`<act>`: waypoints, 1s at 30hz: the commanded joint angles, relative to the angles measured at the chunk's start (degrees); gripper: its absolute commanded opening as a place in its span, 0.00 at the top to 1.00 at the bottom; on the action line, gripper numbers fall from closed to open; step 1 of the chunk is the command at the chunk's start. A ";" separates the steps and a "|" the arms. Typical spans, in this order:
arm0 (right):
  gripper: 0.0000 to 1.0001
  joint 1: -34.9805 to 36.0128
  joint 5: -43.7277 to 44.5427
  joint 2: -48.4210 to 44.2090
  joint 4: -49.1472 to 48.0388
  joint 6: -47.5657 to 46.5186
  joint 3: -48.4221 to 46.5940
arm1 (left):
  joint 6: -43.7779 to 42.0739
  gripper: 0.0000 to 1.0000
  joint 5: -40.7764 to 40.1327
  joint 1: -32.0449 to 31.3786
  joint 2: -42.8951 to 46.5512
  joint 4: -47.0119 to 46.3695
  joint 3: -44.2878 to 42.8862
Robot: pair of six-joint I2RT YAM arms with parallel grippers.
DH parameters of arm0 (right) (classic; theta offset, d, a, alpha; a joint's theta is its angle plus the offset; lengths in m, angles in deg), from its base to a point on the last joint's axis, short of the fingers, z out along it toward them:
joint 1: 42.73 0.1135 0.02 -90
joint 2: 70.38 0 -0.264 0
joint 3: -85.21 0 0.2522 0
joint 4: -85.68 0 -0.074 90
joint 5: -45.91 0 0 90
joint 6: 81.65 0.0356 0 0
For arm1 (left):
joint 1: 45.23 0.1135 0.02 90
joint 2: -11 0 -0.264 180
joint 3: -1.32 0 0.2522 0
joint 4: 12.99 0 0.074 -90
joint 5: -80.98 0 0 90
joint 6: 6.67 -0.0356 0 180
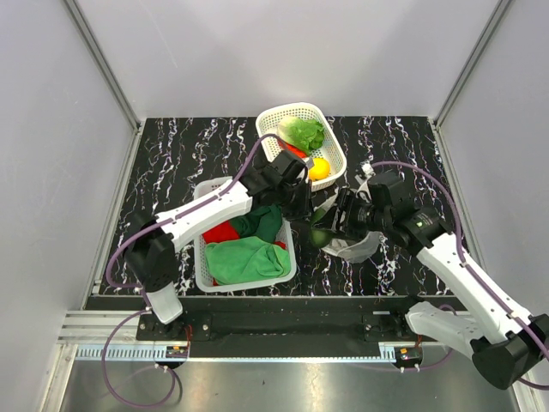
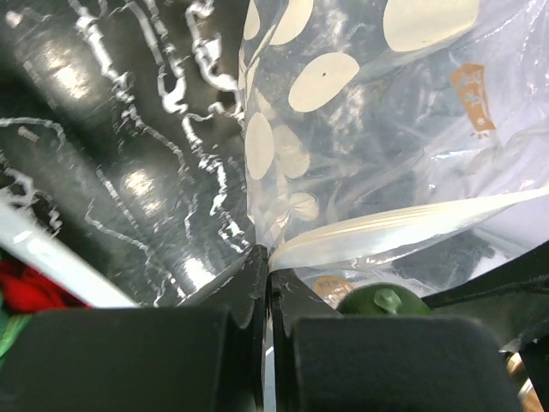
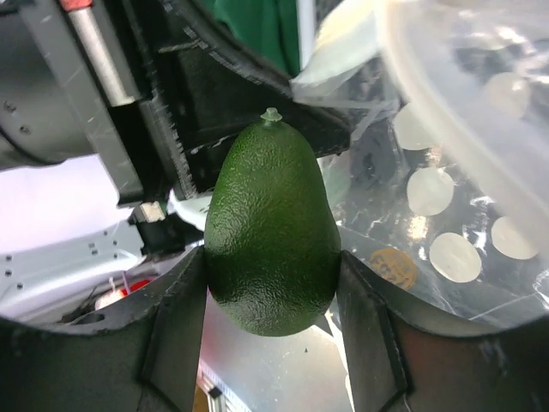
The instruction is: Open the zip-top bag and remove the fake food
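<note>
The clear zip-top bag [image 1: 358,246] with white dots lies right of centre, its mouth held up. My left gripper [image 1: 302,209] is shut on the bag's zip edge [image 2: 403,225], pinching it between the fingertips [image 2: 268,257]. My right gripper [image 1: 330,225] is shut on a dark green toy avocado [image 3: 271,232], held at the bag's mouth, stem end up; it also shows in the left wrist view [image 2: 383,300]. The bag [image 3: 446,215] hangs beside the avocado. A lettuce [image 1: 302,131], a yellow lemon [image 1: 319,168] and a red piece [image 1: 293,149] lie in the far white basket [image 1: 276,116].
A second white basket [image 1: 202,257] at the near left holds green cloths [image 1: 247,257] and a red cloth [image 1: 221,232]. The black marbled table [image 1: 171,163] is walled in by grey panels on three sides. The two grippers are close together at mid-table.
</note>
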 commanded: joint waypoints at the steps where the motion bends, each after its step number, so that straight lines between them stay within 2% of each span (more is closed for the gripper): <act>1: 1.00 0.26 -10.11 -0.15 -13.58 -1.53 0.83 | 0.49 1.00 3.20 -1.01 0.03 -2.06 -0.45; 5: 1.00 0.26 -15.19 -0.76 -18.86 -2.49 1.09 | -0.22 1.00 3.47 -0.58 1.26 -2.32 0.51; 10: 1.00 0.26 -17.06 -4.36 -23.87 -3.02 1.45 | 0.22 1.00 2.59 1.18 3.81 -2.94 4.99; 17: 1.00 0.26 -6.36 -6.56 -22.12 -6.18 -3.65 | 0.84 1.00 1.80 3.03 6.97 -3.99 10.19; 22: 1.00 0.18 -0.02 -4.55 -20.63 -9.61 -8.48 | 0.84 1.00 1.63 4.34 8.56 -3.91 11.68; 23: 1.00 0.26 3.82 -3.94 -19.93 -10.22 -9.45 | 0.75 1.00 1.63 4.61 9.08 -3.91 11.86; 26: 1.00 0.26 11.04 -0.16 -17.73 -13.21 -13.31 | 0.66 1.00 2.06 5.05 10.22 -3.99 12.73; 30: 1.00 -0.17 16.95 9.66 -17.37 -16.81 -20.77 | 0.66 1.00 2.94 5.14 11.55 -3.99 14.05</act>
